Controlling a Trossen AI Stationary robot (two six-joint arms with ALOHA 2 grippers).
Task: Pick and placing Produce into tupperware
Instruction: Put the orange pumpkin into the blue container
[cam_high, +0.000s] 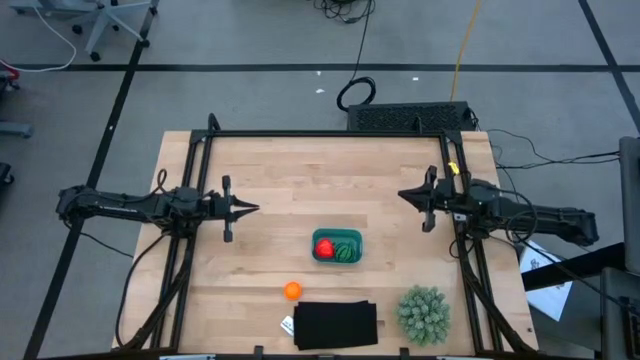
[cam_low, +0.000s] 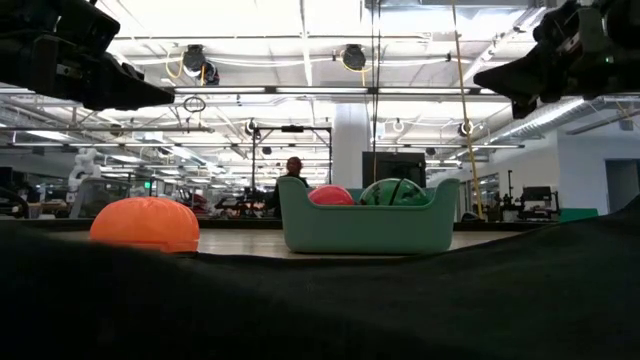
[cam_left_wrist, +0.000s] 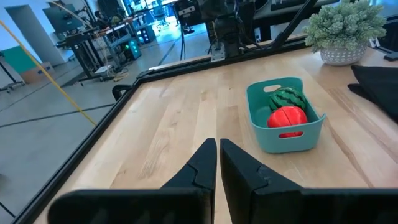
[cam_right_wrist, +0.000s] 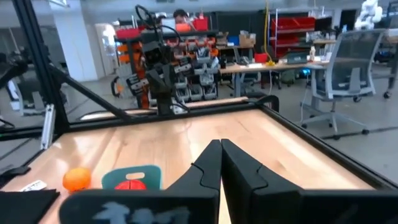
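Note:
The teal tupperware (cam_high: 337, 247) stands near the table's middle, holding the red fruit (cam_high: 324, 247) and the dark green one (cam_high: 346, 251); both show again in the left wrist view, red (cam_left_wrist: 287, 117) and green (cam_left_wrist: 287, 98). The orange round fruit (cam_high: 292, 290) rests on the wood near the table's near edge, left of the tupperware. My left gripper (cam_high: 254, 208) hovers shut over the table's left part. My right gripper (cam_high: 402, 195) hovers shut over the right part. Neither is near the produce.
A black flat rectangle (cam_high: 336, 325) lies at the near edge, with a small white tag (cam_high: 287, 325) beside it. A pale-green spiky plant ball (cam_high: 423, 313) stands at the near right corner. Bare wood stretches between the two grippers.

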